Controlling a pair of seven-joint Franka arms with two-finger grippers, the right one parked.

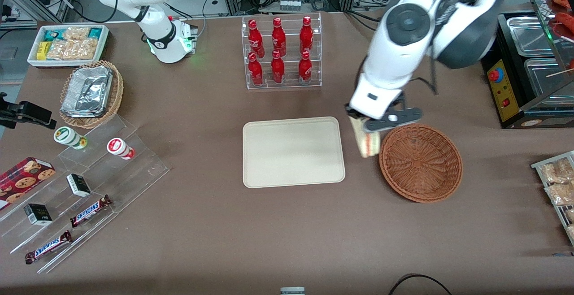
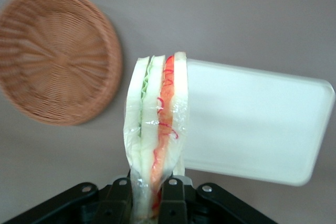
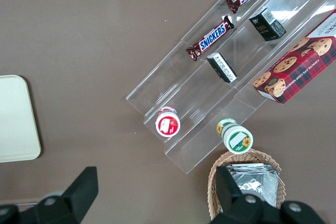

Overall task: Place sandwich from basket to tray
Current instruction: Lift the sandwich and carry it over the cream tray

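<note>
My left gripper (image 1: 365, 127) is shut on the sandwich (image 1: 367, 141), a plastic-wrapped wedge of white bread with red and pale filling. It holds the sandwich above the bare table, between the reddish-brown wicker basket (image 1: 420, 162) and the cream tray (image 1: 293, 152). In the left wrist view the sandwich (image 2: 156, 129) stands out from between the black fingers (image 2: 118, 198), with the empty basket (image 2: 55, 69) to one side and the tray (image 2: 252, 121) to the other. The tray carries nothing. Its corner also shows in the right wrist view (image 3: 16, 119).
A clear rack of red bottles (image 1: 281, 52) stands farther from the front camera than the tray. A tan wicker basket with foil containers (image 1: 89, 92), a white snack bin (image 1: 68, 44) and clear steps with snacks (image 1: 80, 187) lie toward the parked arm's end. A black warmer (image 1: 529, 66) stands at the working arm's end.
</note>
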